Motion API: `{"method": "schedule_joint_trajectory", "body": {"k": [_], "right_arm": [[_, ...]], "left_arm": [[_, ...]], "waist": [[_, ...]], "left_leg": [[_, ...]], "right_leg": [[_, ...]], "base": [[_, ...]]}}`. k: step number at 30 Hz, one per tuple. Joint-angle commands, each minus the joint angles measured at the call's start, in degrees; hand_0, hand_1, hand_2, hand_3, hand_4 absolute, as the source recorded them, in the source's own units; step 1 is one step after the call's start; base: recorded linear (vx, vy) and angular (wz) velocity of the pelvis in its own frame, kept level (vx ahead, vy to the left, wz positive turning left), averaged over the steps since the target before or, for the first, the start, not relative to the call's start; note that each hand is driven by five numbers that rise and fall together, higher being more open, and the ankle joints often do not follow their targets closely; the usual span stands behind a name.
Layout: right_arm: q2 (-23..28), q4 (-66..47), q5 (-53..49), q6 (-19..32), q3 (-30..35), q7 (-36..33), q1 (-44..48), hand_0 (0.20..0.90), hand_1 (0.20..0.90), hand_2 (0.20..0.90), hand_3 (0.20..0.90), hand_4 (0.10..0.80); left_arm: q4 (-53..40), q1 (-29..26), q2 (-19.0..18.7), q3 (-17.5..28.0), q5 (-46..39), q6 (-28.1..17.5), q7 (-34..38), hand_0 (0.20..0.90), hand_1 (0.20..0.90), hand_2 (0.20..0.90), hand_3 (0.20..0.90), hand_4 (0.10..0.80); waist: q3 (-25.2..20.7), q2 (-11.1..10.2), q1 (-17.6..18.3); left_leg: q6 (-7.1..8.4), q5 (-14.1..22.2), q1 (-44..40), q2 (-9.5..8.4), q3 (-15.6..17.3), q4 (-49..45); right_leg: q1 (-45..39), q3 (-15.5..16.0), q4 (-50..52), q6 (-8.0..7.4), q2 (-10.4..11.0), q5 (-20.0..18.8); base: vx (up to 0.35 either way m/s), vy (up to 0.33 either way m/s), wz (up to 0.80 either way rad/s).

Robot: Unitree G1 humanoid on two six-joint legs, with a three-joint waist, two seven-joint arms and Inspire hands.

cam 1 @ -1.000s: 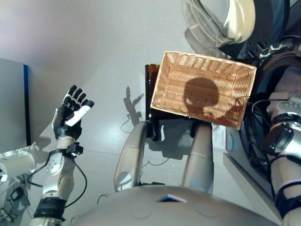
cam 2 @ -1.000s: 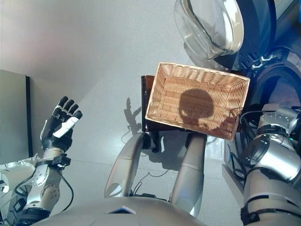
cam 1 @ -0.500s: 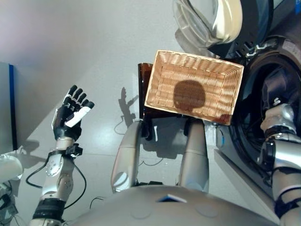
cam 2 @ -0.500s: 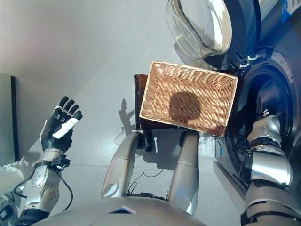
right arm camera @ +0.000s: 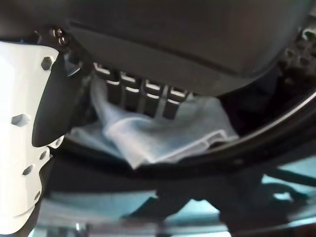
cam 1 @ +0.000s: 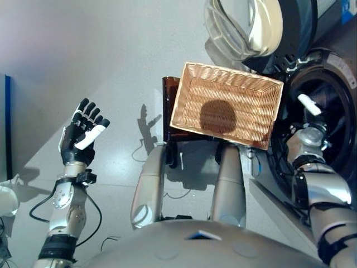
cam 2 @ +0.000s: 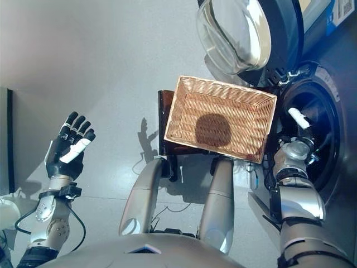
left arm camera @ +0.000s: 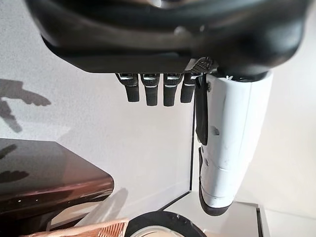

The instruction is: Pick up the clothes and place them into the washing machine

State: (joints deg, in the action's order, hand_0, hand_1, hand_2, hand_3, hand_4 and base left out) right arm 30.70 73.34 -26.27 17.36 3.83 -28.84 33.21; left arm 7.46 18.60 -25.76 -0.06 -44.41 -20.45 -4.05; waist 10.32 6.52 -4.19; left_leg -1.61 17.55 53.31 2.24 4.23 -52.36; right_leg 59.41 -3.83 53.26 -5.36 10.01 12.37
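The wicker basket point(cam 1: 230, 72) rests empty on the dark brown box point(cam 1: 168, 106) beside the washing machine point(cam 1: 336, 67). My right hand point(cam 1: 308, 104) reaches into the drum opening, its white-covered thumb spread out. In the right wrist view, my right hand point(right arm camera: 173, 39) has straight fingers, and a pale blue-white cloth point(right arm camera: 158, 136) lies past them on the drum's lower rim, not gripped. My left hand point(cam 1: 81, 134) is held up at the left, open and empty; it also shows in the left wrist view point(left arm camera: 173, 34).
The machine's round glass door point(cam 1: 240, 28) stands open above the basket. A grey panel with a blue edge point(cam 1: 5, 128) stands at the far left, and a white object point(cam 1: 5, 201) lies at the lower left. Grey floor stretches between my left hand and the basket.
The camera has shifted toward the machine. My right hand has gone further into the drum opening, and its thumb now shows spread. My left hand has stayed raised.
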Motion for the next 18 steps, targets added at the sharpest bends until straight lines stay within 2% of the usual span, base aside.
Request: {"method": "schedule_joint_trajectory", "body": {"k": [1,10,11,13,18], "right_arm": [[0.02,0.67,1.89,2.60,-1.13,-2.12,-1.10,0.900,0.900,0.900,0.900,0.800],[-4.26,-3.07,3.18,5.15,0.89,-5.31,-4.11,0.900,0.900,0.900,0.900,0.800],[-4.64,-3.30,3.36,5.22,1.18,-5.54,-4.55,0.900,0.900,0.900,0.900,0.800],[-4.82,-3.41,3.66,5.07,1.19,-5.59,-4.92,0.900,0.900,0.900,0.900,0.800],[-6.34,-4.29,3.98,5.04,1.21,-4.23,-8.11,0.900,0.900,0.900,0.900,0.800]], "left_arm": [[-0.41,-1.84,-2.43,7.41,1.82,-7.55,0.78,0.900,0.900,0.900,0.900,0.800],[2.39,-3.27,-0.26,7.84,4.71,-8.64,2.71,0.900,0.900,0.900,0.900,0.800],[2.88,-3.33,0.05,7.90,5.11,-8.63,3.00,0.900,0.900,0.900,0.900,0.800],[3.20,-3.55,0.18,7.96,5.33,-8.63,3.15,0.900,0.900,0.900,0.900,0.800],[6.57,-3.72,1.55,8.23,6.68,-8.28,3.58,0.900,0.900,0.900,0.900,0.800]], "waist": [[-3.63,-1.22,-0.88],[-4.19,-2.44,-0.29],[-4.19,-2.70,-0.18],[-4.30,-2.87,-0.10],[-4.09,-4.26,0.51]], "left_leg": [[1.63,-6.98,-0.40,-0.27,0.52,11.09],[1.34,-7.80,-5.35,-0.38,0.21,15.62],[0.96,-9.79,-5.41,-0.40,0.36,16.77],[0.94,-10.10,-6.35,-0.44,0.29,17.71],[0.95,-11.12,-13.72,-0.73,-0.29,23.16]], "right_leg": [[-2.34,1.07,-5.72,2.31,-0.17,-2.11],[-7.89,1.93,-11.16,1.78,-0.51,-3.53],[-8.22,2.29,-12.84,1.99,-0.58,-5.57],[-9.39,2.36,-14.18,1.83,-0.67,-6.05],[-17.76,2.97,-21.55,0.88,-1.08,-7.80]], "base": [[0.023,0.024,-0.03],[0.022,0.011,-0.04],[-0.032,-0.002,-0.04],[0.001,-0.003,-0.04],[0.104,-0.012,-0.07]]}}
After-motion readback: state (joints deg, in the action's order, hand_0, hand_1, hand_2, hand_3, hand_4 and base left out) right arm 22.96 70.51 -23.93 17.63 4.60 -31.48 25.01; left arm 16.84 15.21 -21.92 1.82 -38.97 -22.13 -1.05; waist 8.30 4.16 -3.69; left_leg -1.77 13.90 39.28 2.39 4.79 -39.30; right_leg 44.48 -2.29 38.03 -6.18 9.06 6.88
